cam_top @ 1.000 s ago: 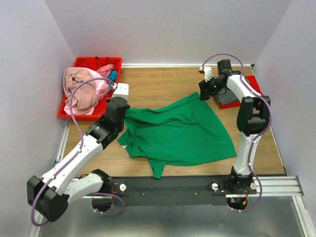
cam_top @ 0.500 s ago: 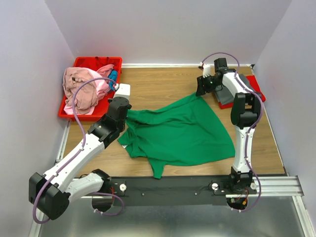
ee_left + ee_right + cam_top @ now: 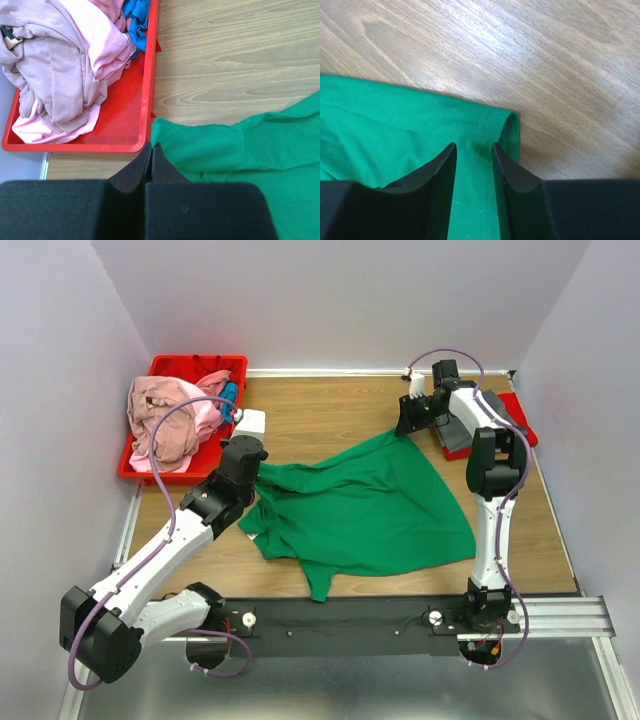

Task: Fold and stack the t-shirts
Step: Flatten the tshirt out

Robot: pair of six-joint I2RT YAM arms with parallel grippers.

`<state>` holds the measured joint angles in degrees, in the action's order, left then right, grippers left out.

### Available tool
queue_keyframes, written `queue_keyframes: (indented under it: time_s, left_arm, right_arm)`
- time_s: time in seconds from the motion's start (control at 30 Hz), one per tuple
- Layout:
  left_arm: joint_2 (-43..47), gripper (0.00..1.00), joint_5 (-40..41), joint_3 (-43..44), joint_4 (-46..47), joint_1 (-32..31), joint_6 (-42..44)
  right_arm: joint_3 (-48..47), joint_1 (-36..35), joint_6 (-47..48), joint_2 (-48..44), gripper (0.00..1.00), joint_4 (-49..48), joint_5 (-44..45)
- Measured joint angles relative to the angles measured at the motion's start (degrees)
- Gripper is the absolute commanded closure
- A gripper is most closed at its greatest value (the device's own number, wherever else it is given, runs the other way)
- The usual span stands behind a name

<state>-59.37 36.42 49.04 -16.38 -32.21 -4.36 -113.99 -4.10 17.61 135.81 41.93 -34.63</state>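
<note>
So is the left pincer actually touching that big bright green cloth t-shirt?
Touching. The left wrist view shows the left pincer shut on a corner of the bright green cloth t-shirt.

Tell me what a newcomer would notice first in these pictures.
The large green t-shirt spread on the wooden table stands out most, the left gripper shut on its left corner, the right gripper open over its far right corner. Next comes the red bin at the far left, heaped with pink shirts.

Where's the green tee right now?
Top view: green t-shirt spread across the centre, left corner beside the red bin, far corner at the right gripper.
</note>
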Motion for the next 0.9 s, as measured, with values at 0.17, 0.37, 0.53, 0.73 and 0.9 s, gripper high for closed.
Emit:
queue_keyframes:
  time_s: [0.17, 0.37, 0.53, 0.73, 0.9]
  left_arm:
    - [0.0, 1.0, -0.02, 0.0, 0.0, 0.0, 0.0]
    - [-0.04, 1.0, -0.04, 0.0, 0.02, 0.0, 0.0]
    - [-0.33, 1.0, -0.11, 0.0, 0.02, 0.0, 0.0]
    - [-0.59, 1.0, -0.42, 0.0, 0.02, 0.0, 0.02]
    - [-0.79, 1.0, -0.46, 0.0, 0.02, 0.0, 0.02]
  right_arm:
    - [0.17, 0.0, -0.26, 0.09, 0.59, -0.02, -0.13]
    - [0.92, 0.0, -0.63, 0.33, 0.59, -0.02, 0.26]
    - [1.25, 0.0, -0.72, 0.48, 0.58, -0.07, 1.42]
    - [1.25, 0.0, -1.14, 0.48, 0.63, -0.13, 2.19]
    - [1.66, 0.0, -1.4, 0.48, 0.8, -0.59, 2.16]
